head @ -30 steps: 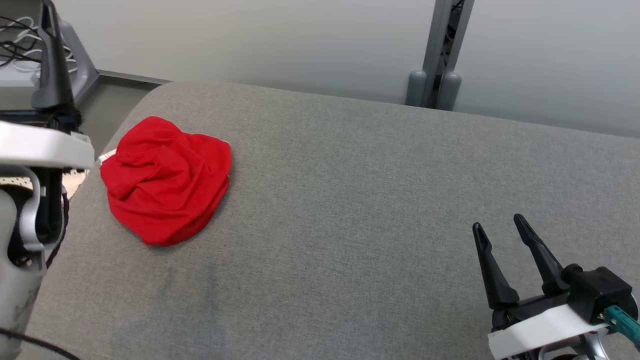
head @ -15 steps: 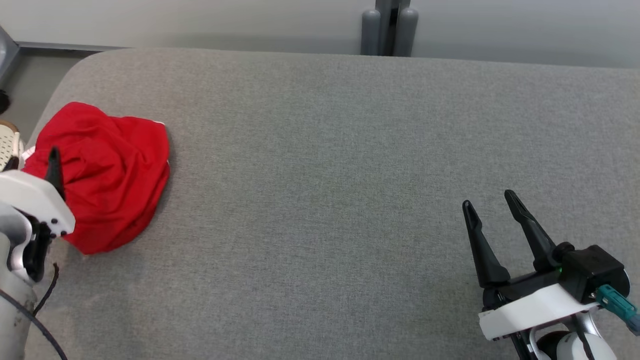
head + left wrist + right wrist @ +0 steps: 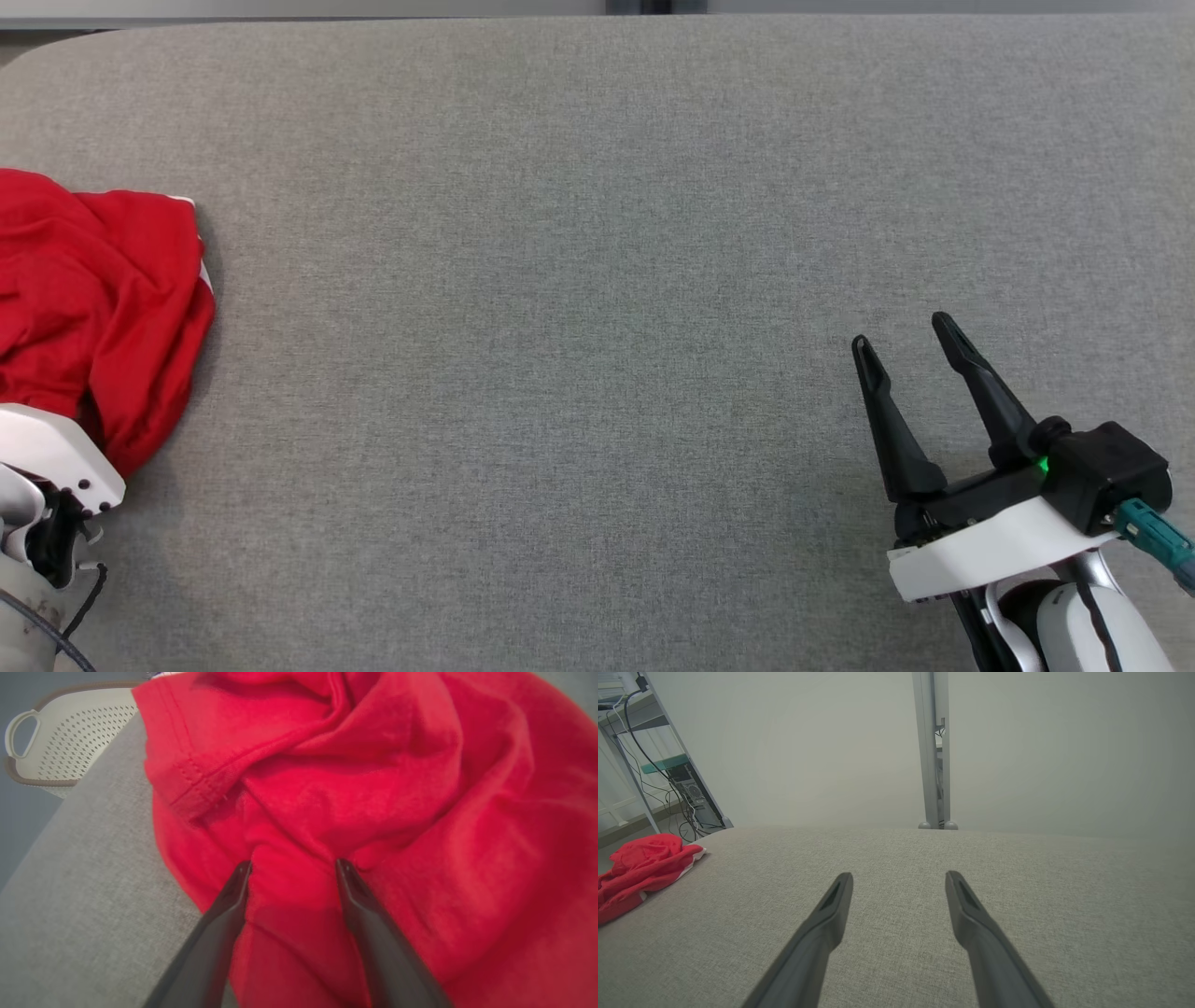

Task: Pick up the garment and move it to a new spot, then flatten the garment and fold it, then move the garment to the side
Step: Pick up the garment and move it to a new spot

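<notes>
The garment [image 3: 93, 299] is a crumpled red heap at the left end of the grey padded table [image 3: 597, 233]. In the left wrist view my left gripper [image 3: 293, 864] is open, its two dark fingertips pressed onto the garment [image 3: 373, 788] with a ridge of cloth between them. Its white wrist housing [image 3: 51, 457] overlaps the heap's near edge in the head view. My right gripper [image 3: 901, 333] hovers open and empty over bare table at the lower right, far from the cloth. The right wrist view shows that gripper [image 3: 899, 876] with the garment [image 3: 640, 868] far off to its left.
A white perforated basket [image 3: 60, 737] sits below the table's left edge beside the garment. A grey post [image 3: 934, 751] stands behind the table's far edge. A shelf with cables and a computer [image 3: 677, 779] stands off the far left corner.
The head camera has tilted down and turned, shifting the whole picture. My left gripper has come down from above the table's left edge onto the garment. The right gripper stays open but has moved a little lower and sideways.
</notes>
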Motion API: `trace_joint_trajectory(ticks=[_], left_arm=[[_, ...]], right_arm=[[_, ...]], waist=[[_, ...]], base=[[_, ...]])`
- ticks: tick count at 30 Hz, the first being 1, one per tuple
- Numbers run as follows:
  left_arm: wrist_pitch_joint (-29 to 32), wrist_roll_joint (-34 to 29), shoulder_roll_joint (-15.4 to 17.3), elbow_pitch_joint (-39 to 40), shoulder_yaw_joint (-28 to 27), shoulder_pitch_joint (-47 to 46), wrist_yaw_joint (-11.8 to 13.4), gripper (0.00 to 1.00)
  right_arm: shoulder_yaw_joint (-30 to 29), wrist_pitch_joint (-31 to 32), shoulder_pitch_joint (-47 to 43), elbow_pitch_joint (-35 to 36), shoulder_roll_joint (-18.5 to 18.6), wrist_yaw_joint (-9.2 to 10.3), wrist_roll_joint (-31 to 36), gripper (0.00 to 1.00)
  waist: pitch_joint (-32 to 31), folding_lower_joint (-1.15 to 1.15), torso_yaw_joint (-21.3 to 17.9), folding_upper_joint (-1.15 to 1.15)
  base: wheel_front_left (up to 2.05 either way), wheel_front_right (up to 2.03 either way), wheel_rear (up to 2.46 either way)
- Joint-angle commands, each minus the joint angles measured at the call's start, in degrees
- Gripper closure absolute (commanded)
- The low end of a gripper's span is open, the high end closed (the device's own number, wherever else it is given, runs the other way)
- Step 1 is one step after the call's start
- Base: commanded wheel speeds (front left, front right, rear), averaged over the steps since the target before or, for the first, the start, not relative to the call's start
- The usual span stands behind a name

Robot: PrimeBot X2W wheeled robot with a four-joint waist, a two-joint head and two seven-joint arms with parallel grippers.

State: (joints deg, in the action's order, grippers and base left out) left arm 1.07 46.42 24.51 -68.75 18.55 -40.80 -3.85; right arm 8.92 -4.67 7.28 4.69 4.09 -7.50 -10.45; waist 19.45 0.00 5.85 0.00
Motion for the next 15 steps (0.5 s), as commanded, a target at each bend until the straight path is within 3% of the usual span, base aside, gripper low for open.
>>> trace_joint_trajectory(ticks=[1, 9, 15], left_arm=[[-0.04, -0.1, -0.88, -0.34, 0.27, -0.4, -0.43, 1.0], [-12.99, -1.54, 2.58, 0.6, -0.62, -5.86, 0.06, 1.0], [-16.19, -4.75, 4.88, 9.0, -2.83, -8.24, 3.31, 1.0]], right_arm=[[-0.26, -0.59, 0.67, -0.02, 0.33, 0.01, -0.13, 0.0], [-2.31, -1.97, -0.7, -0.8, 0.18, 0.01, -0.36, 0.0], [-4.01, -2.6, -2.33, -0.76, -0.13, 0.01, -0.5, 0.0]], waist=[[0.44, 0.0, -0.31, 0.0], [-2.32, 0.0, 0.22, 0.0], [-7.02, 0.0, 0.87, 0.0]], base=[[0.0, 0.0, 0.0], [0.0, 0.0, 0.0], [0.0, 0.0, 0.0]])
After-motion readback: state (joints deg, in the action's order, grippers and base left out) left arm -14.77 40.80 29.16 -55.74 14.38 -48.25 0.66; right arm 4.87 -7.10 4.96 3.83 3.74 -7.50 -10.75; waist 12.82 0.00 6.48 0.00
